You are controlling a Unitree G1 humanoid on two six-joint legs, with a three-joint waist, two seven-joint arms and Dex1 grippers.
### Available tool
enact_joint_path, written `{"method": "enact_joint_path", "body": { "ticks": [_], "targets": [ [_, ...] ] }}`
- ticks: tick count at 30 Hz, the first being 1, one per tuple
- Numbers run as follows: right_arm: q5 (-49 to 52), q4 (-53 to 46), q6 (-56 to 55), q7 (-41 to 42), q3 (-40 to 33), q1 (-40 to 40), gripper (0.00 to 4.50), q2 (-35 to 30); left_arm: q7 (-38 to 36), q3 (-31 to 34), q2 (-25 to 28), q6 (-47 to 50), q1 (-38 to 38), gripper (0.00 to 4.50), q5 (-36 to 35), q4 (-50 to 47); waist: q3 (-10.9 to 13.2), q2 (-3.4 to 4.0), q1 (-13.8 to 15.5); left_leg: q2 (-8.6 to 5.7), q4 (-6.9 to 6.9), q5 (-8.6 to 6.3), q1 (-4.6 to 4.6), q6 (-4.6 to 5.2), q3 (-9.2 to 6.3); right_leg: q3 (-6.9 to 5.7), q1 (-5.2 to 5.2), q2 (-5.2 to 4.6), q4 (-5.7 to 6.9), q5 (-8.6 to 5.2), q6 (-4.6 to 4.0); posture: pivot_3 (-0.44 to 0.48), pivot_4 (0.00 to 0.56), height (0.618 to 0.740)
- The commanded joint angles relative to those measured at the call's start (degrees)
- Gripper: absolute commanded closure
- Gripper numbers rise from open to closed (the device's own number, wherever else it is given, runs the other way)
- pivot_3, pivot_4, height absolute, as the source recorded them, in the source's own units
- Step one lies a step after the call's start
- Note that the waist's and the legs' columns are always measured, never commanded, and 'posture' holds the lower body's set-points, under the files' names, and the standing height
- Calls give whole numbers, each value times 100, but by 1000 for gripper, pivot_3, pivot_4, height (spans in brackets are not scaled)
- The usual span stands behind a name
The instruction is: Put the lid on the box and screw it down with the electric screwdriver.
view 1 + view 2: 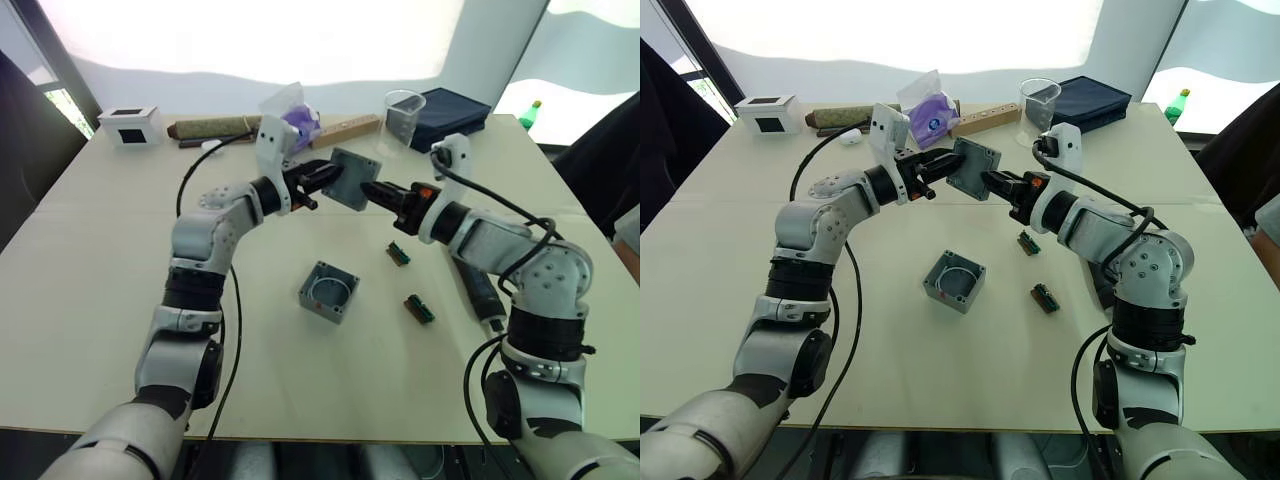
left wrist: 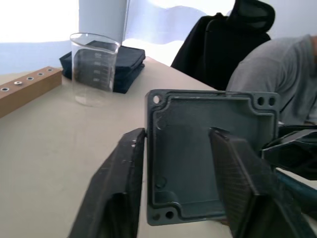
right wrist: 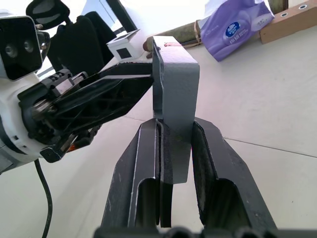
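Grey lid (image 3: 176, 84) edge-on, R gripper (image 3: 176, 148) jaws astride lower edge, L gripper (image 3: 106, 96) open beside it, purple pack (image 3: 237, 27) behind

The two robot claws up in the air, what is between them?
The grey lid is between the left gripper and the right gripper, only the right one clamped on it above the table, seen in the left eye view.

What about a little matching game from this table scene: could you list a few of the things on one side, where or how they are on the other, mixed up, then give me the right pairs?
Things:
1. lid
2. box
3. clear beaker
4. white box with black window

Places or states:
A. near the table's far left corner
B. held in the air by the right gripper
C. open on the table, in the middle
D. upright beside the dark blue case

Pairs: 1-B, 2-C, 3-D, 4-A
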Motion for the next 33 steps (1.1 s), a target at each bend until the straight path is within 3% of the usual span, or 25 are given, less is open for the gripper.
{"method": "enact_joint_path", "body": {
  "ticks": [1, 2, 3, 6, 10, 15, 20, 26, 33],
  "targets": [
    [-60, -162, -194, 94, -57, -36, 4155, -12, -386, -18, 329, -193, -156, 984, -61, -226, 0, 0, -19, 0, -3, 1, 0, -1, 0, 0, 0, 0, -3, 0, 0, 0, 150, 740],
    [-92, -176, -213, 114, -54, -28, 4155, -38, -423, 28, 392, -166, -212, 438, -93, -187, 0, 0, -34, 0, -5, 2, 0, -4, 0, 0, 0, 0, -4, 0, 0, 0, 150, 740],
    [-518, -376, -543, 308, 130, 103, 4155, -296, -626, 165, 628, 34, -346, 209, -249, -95, 0, 0, -57, 0, -7, 4, 0, -7, 0, 0, 0, 0, -5, 0, 0, 0, 150, 740],
    [-1988, -1072, -1781, 1070, 894, 712, 4155, -1274, -1007, 438, 1123, 578, -577, 209, -641, 100, 3, 2, -97, -1, -16, 8, -6, -15, -2, -2, -3, -1, -15, 0, 0, 0, 150, 740],
    [-3107, -1445, -2863, 1619, 1404, 1367, 4155, -1955, -819, 644, 1121, 823, -555, 209, -819, 248, 3, 2, -122, -2, -22, 7, -8, -12, -2, -3, 4, -3, -40, 0, 1, 0, 150, 740],
    [-6257, -1494, -6367, 1747, 2295, 2713, 4155, -3087, -1017, 446, 1234, 1203, -199, 2385, -864, 179, 5, 0, -129, -2, -20, 7, -8, -13, -4, -4, 5, -3, -41, 0, 1, 0, 150, 740],
    [-8377, -632, -8729, 1200, 2935, 2646, 4155, -3195, -1172, 169, 1253, 1027, -138, 4375, -728, 288, 14, -14, -147, -2, -12, 10, 1, -17, -2, 0, 9, 0, -32, 0, 1, 0, 150, 740],
    [-9594, 217, -9988, 329, 3096, 2544, 4155, -2789, -1643, -345, 1458, 1154, 167, 4375, -710, -279, 15, -16, -115, -1, -12, 12, 6, -21, -1, 1, 14, -4, -32, 0, 1, 0, 150, 740],
    [-10248, 618, -10272, 280, 3235, 2334, 4155, -2356, -1980, -837, 1656, 892, 482, 4375, -480, -600, 15, -16, -121, -1, -9, 20, 12, -36, -1, 0, 18, -5, -19, 1, 0, 0, 150, 740]
  ]
}}
